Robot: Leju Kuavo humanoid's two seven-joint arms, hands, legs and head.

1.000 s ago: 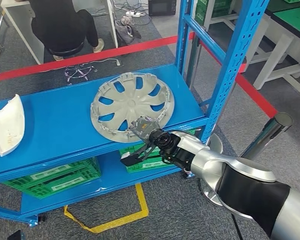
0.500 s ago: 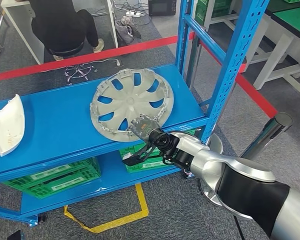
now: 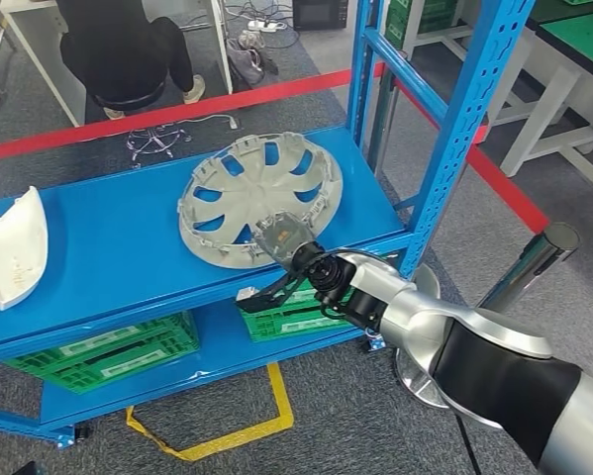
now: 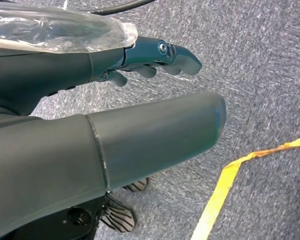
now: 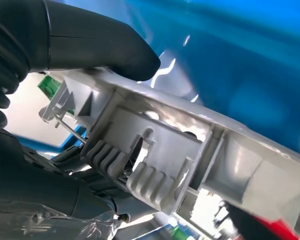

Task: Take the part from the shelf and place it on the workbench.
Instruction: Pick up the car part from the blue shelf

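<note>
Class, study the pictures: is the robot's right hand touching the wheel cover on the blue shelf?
Touching. The right wrist view shows the thumb pressed on the wheel cover rim with fingers on top; the head view agrees, the right hand at its near edge.

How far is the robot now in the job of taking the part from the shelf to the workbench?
Done: the right hand has reached the grey wheel cover and grips its near rim, thumb below and fingers above. In hand: the cover's near edge is tipped up from the blue shelf, while its far part lies over the shelf. Left: pulling it clear, carrying it and placing it on the workbench.
</note>
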